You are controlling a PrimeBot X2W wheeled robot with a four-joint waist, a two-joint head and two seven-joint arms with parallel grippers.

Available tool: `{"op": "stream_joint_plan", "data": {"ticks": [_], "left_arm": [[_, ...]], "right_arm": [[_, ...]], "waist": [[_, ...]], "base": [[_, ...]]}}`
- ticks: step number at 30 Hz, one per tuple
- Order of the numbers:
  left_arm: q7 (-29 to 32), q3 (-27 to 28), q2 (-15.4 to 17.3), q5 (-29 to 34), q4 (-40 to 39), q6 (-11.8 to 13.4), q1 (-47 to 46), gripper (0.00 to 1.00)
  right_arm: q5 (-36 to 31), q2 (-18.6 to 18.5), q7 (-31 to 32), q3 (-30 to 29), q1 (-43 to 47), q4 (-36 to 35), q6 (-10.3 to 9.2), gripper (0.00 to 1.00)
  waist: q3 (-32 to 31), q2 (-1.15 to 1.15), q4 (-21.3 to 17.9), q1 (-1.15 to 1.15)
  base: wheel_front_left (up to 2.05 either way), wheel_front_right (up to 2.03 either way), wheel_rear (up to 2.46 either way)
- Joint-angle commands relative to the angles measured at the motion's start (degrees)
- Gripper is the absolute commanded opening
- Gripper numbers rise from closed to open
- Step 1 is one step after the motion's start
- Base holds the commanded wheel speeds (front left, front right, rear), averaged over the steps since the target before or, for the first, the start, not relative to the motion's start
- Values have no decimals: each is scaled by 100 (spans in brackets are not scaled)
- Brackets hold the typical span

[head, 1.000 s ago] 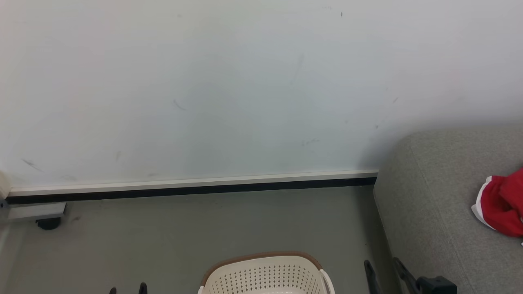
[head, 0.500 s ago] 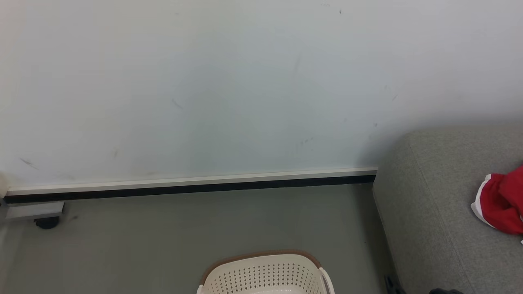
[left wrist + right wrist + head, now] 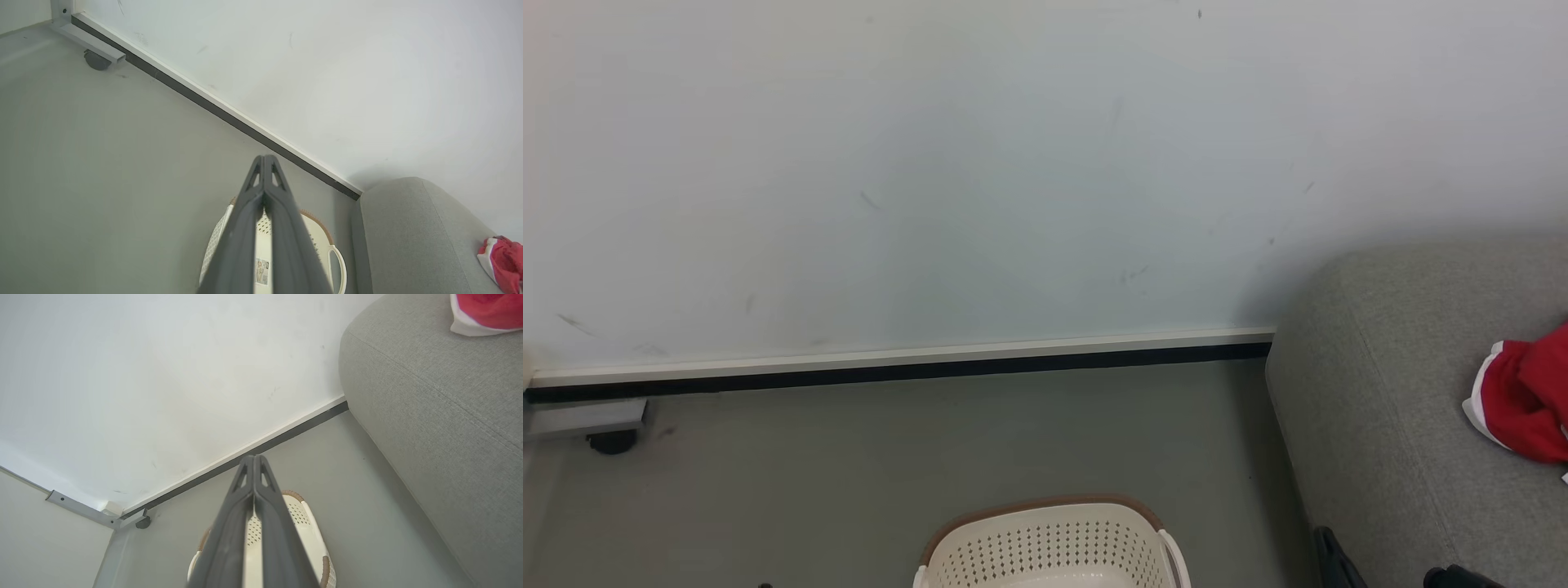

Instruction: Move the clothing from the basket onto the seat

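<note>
The left claw (image 3: 264, 159) is closed, its two dark fingers pressed together at the tips and holding nothing. It hangs over the basket (image 3: 320, 245) and points forward and down toward the grey floor (image 3: 102, 163) and the dark skirting (image 3: 212, 110) at the foot of the white wall (image 3: 327, 73). Lower down, a slim gap between the fingers shows the basket's perforated inner wall and a small sticker on it. The right claw (image 3: 253, 458) is posed the same way: fingers shut tip to tip, nothing between them, raised above the basket (image 3: 304, 522) and aimed at the floor near the wall. In the head view one dark finger of the right claw (image 3: 1331, 559) shows at the bottom edge, just beside the seat's front. The basket (image 3: 1045, 547) stands on the floor at the bottom centre of that view, its brown rim toward the wall. The seat (image 3: 1388, 392) stands to the robot's right of it, near but apart, with its end against the wall. The clothing (image 3: 1523, 400), a red bundle with white trim, lies on the seat top at the right edge of the view, well away from both claws. At the far left, a grey metal frame (image 3: 584, 416) on a black caster sits at the wall's base.
</note>
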Motion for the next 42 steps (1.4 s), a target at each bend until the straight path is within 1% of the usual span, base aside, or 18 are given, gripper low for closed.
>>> {"op": "stream_joint_plan", "data": {"ticks": [1, 23, 36, 42], "left_arm": [[48, 55, 20, -213, -50, -36, -208, 0], [606, 357, -59, -1793, 23, -260, -469, 0], [884, 509, -94, -2576, 67, -375, -607, 0], [987, 557, -106, -2851, 85, -411, -637, 0]], "right_arm": [[245, -47, -18, -31, -160, -58, 0, 0], [2261, -176, -51, -176, -375, -22, 0, 0], [3262, -245, -73, -241, -479, -5, 0, 0], [3618, -273, -84, -262, -519, 1, 0, 0]], "waist": [[7, 0, -4, 0], [115, 0, -58, 0], [179, 0, -89, 0], [203, 0, -101, 0]], "base": [[0, 0, 0], [0, 0, 0], [0, 0, 0], [0, 0, 0]]}}
